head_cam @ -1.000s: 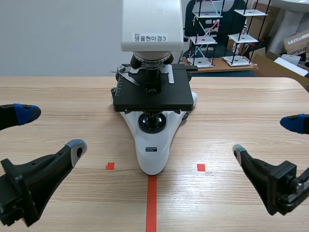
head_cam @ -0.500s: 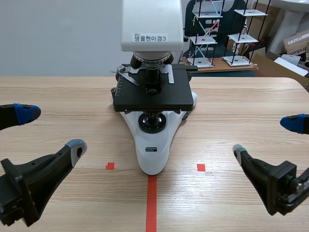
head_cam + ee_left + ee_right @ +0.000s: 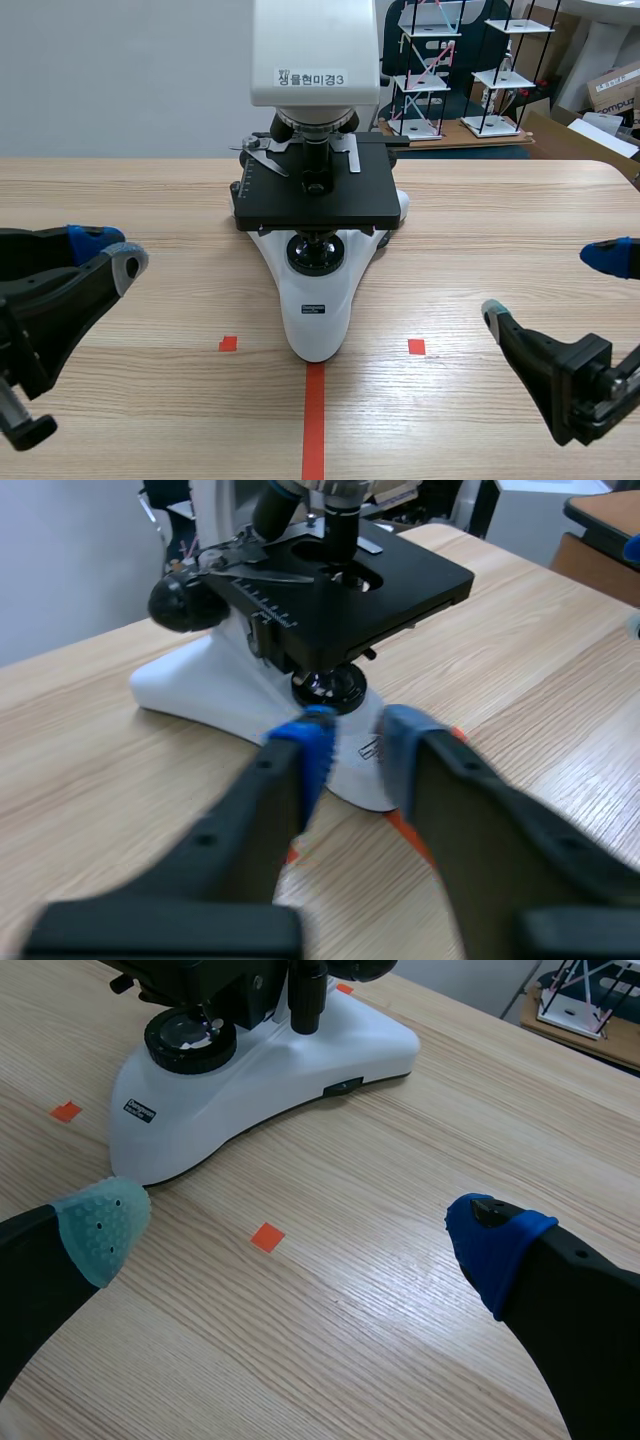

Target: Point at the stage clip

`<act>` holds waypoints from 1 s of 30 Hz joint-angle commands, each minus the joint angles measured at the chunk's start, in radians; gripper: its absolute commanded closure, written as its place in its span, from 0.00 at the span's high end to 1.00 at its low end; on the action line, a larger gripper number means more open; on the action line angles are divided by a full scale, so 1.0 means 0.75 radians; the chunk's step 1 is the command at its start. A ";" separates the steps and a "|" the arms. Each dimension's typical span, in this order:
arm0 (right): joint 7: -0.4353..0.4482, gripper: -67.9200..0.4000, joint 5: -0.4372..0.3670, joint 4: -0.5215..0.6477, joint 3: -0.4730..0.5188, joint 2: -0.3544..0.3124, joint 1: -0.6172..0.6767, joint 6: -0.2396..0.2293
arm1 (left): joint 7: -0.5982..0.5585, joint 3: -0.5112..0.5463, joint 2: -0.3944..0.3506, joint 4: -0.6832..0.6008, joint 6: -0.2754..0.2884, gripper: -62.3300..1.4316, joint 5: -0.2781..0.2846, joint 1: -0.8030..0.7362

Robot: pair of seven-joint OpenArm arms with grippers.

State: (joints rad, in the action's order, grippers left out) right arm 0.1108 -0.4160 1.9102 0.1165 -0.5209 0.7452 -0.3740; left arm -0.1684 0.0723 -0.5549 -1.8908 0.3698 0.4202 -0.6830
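A white microscope (image 3: 315, 300) stands at the table's middle with a black stage (image 3: 315, 205). Thin metal stage clips (image 3: 262, 153) lie on the stage on either side of the lens. In the left wrist view the stage clip (image 3: 262, 575) is well ahead of my left gripper (image 3: 355, 735), whose fingers are nearly together with nothing between them. That left gripper (image 3: 112, 250) hangs low at the table's left, far from the stage. My right gripper (image 3: 550, 287) stands open at the right, empty, beside the microscope's base (image 3: 260, 1060).
Small white wire-frame shelf models (image 3: 440, 70) and a cardboard box (image 3: 612, 90) sit behind the table's far edge. Bare wood lies on both sides of the microscope.
The left gripper's fingers have closed together from wide open. The right arm and the microscope have not moved.
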 commanded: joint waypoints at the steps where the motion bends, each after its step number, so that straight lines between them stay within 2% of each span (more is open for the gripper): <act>1: 0.024 1.00 -0.010 0.016 0.009 0.001 -0.019 0.001 | -0.019 -0.031 -0.072 0.028 -0.001 0.07 0.009 0.067; 5: 0.024 1.00 -0.010 0.016 0.009 0.001 -0.019 0.001 | -0.007 -0.130 -0.164 0.129 -0.001 0.07 0.047 0.255; 8: 0.024 1.00 -0.010 0.016 0.009 0.001 -0.019 0.001 | 0.018 -0.220 -0.191 0.230 -0.002 0.07 0.079 0.423; 17: 0.024 1.00 -0.010 0.016 0.009 0.001 -0.019 0.001 | 0.045 -0.479 -0.192 0.547 -0.001 0.07 0.090 0.898; 24: 0.024 1.00 -0.010 0.016 0.009 0.001 -0.019 0.001 | 0.042 -0.700 -0.176 0.661 -0.002 0.07 0.101 1.169; 30: 0.024 1.00 -0.010 0.016 0.009 0.001 -0.019 0.001 | 0.052 -0.787 -0.126 0.732 -0.002 0.07 0.104 1.293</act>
State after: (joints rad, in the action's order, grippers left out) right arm 0.1108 -0.4156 1.9102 0.1165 -0.5209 0.7452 -0.3740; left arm -0.1211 -0.5266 -0.6582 -1.3357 0.3695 0.4843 0.2840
